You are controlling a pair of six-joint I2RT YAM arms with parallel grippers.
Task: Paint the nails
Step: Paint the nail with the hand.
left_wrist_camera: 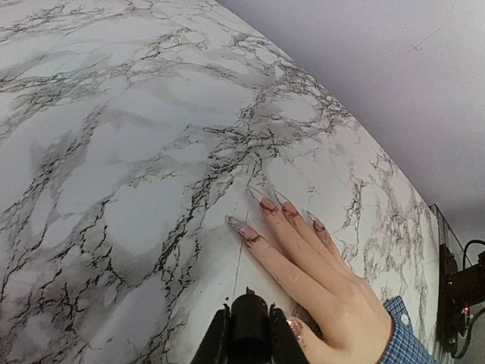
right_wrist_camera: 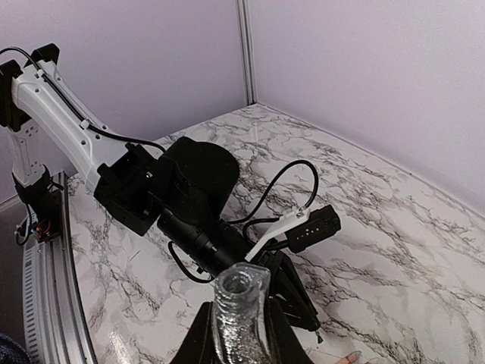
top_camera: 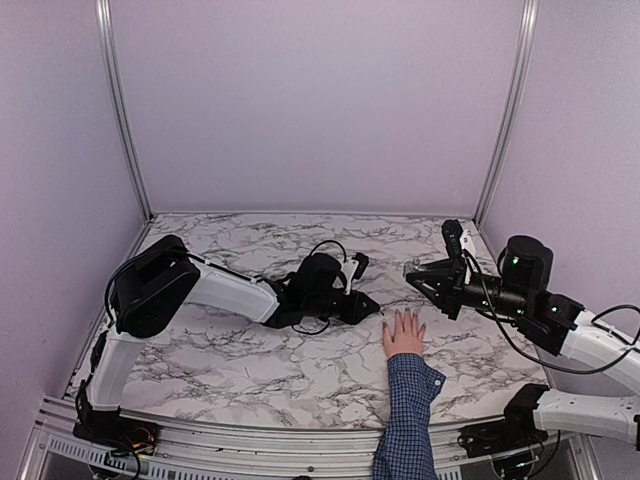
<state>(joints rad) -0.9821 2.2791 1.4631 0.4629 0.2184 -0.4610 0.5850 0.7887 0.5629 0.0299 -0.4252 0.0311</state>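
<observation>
One container only: a small glittery grey bottle point(right_wrist_camera: 241, 303), bottom centre of the right wrist view, upright, neck open, pinched between the closed fingers of the right gripper point(right_wrist_camera: 241, 334). Contents impossible to read through the sparkle.

Bottom centre of the left wrist view: left gripper point(left_wrist_camera: 248, 317) closed tight on a dark cap point(left_wrist_camera: 248, 324), with a thin stem point(left_wrist_camera: 240, 258) rising from it toward the leftmost of the nails point(left_wrist_camera: 236, 222). Nails long and pointed, streaked dark red, at mid-frame; hand point(left_wrist_camera: 333, 303) flat on the marbled desk point(left_wrist_camera: 114, 189), fingers aimed at the upper left, blue checked sleeve point(left_wrist_camera: 405, 345) at the lower right corner. Contact between stem tip and nail: unclear.

Seen from the top camera only: both arms at once. Left gripper at centre, just left of the fingertips; hand just right of centre, sleeve reaching down to the bottom edge; right gripper up and to the right of the hand, apart from it, pointing left. Nails too small to make out there, bottle likewise.

From the right wrist camera, left arm point(right_wrist_camera: 189, 182) and a looped black cable point(right_wrist_camera: 280, 186) filling left and centre, nearly all of the hand out of frame; only a fingertip at the bottom edge. Lilac walls point(top_camera: 320, 100) behind.
</observation>
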